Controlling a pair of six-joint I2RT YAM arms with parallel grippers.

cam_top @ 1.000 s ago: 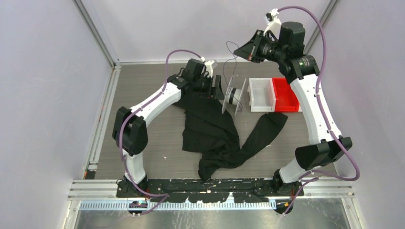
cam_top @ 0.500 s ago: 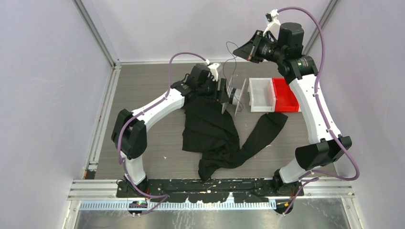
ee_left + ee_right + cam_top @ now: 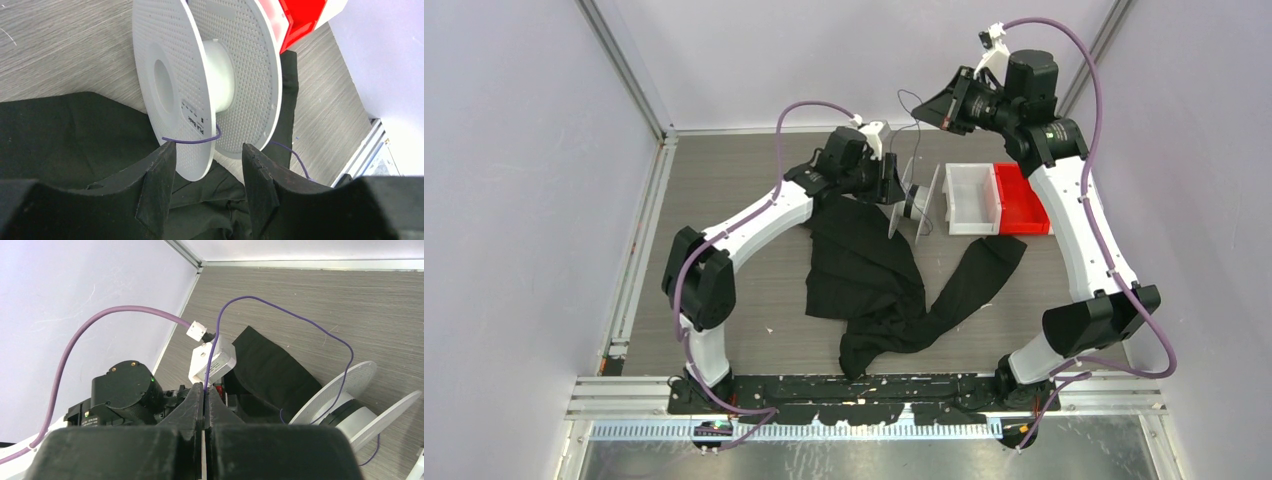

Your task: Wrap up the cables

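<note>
left wrist view: small black print on near flange of white spool, too blurred to read. left gripper with jaws apart, straddling that flange's lower rim above black cloth. thin purple cable draped between the 2 flanges, looping up to right gripper, pinched tight on it.

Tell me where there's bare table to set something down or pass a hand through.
Bare table lies at the left, between the side rail and the left arm, and front right, between the black cloth and the right arm. Crowded far middle: spool, left hand, white bin, red bin, cable rising to the right hand.
</note>
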